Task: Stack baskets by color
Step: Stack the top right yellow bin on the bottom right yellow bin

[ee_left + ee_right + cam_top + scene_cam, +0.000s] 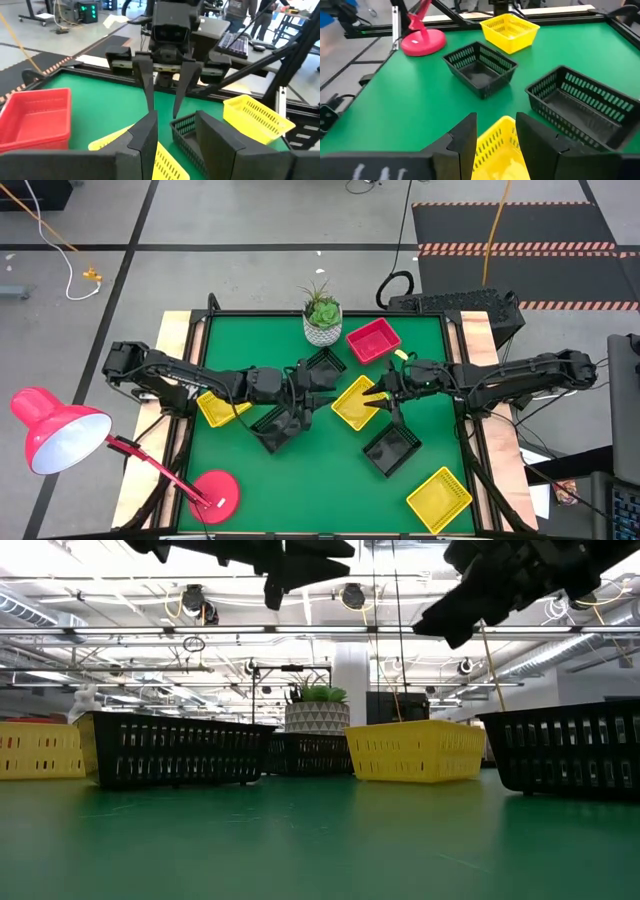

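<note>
Both grippers hang open above the table's middle, tips toward each other, holding nothing. A yellow basket rests flat on the green table under them. It shows below the open fingers of my left gripper and of my right gripper. My left gripper comes from the left, my right gripper from the right. In the low view both grippers are high above the baskets. One black basket sits behind the left gripper, a second black basket under the left arm, and a third black basket toward the near right.
A red basket sits at the far right, a yellow basket at the left edge, and another yellow basket at the near right corner. A potted plant stands at the far edge. A red lamp base stands near left.
</note>
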Action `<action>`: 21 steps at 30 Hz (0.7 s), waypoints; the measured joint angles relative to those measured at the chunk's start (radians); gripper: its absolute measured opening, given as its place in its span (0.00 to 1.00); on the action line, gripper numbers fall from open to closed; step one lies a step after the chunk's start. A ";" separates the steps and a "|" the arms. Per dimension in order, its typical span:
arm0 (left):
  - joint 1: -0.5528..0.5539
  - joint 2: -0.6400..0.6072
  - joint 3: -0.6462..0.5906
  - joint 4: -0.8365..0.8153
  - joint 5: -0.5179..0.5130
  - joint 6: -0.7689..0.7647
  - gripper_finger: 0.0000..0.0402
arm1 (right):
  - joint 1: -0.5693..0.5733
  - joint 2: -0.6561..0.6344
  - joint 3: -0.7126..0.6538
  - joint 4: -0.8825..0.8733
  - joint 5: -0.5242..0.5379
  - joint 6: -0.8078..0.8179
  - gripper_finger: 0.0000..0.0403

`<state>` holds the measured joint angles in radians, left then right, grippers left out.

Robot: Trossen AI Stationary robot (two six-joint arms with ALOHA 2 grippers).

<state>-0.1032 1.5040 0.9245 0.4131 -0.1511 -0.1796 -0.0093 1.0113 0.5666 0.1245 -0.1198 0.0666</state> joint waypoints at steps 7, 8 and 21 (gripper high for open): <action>0.006 0.000 0.000 0.060 0.002 0.021 0.33 | 0.096 0.075 0.090 -0.149 0.137 0.007 0.32; 0.009 -0.001 0.000 0.064 0.006 0.021 0.33 | 0.110 0.090 0.103 -0.166 0.149 0.015 0.32; 0.039 -0.001 0.000 -0.121 0.030 0.016 0.33 | 0.210 0.327 0.275 -0.462 0.222 0.096 0.32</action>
<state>-0.0647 1.5032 0.9245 0.2922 -0.1211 -0.1638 0.2003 1.3381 0.8412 -0.3379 0.1027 0.1624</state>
